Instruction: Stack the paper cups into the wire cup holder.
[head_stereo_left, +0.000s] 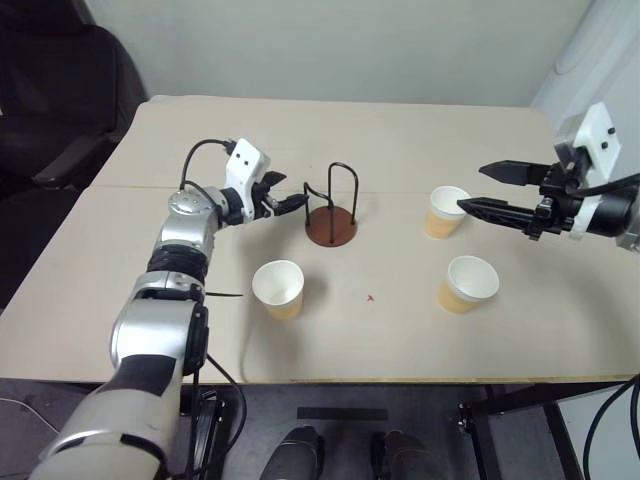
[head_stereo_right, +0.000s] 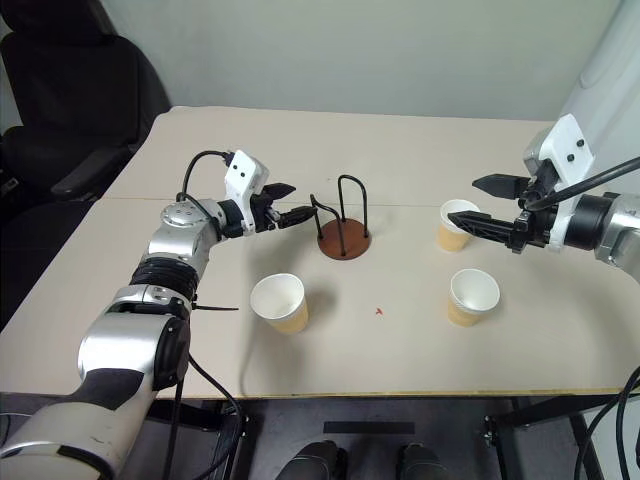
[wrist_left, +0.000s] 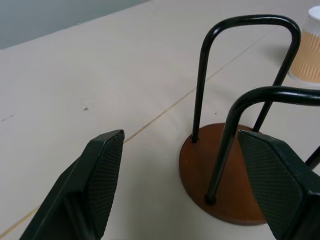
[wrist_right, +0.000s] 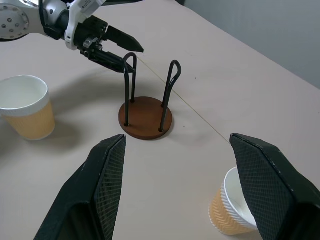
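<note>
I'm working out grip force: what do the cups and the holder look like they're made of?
The cups look like thin paper: matte tan outside with faint ribbing, white inside, rolled rim. The holder has what seems a wooden disc base, smooth reddish-brown, and two glossy black loops, probably bent metal wire.

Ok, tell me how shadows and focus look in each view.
Left eye view: soft, even light, with faint shadows beside the paper cups and the wire cup holder. Left wrist view: the left tool looms large at the bottom edge, its pad texture crisp, and the holder's base is sharp. Right wrist view: the right tool is dark, and a soft shadow falls under the holder.
</note>
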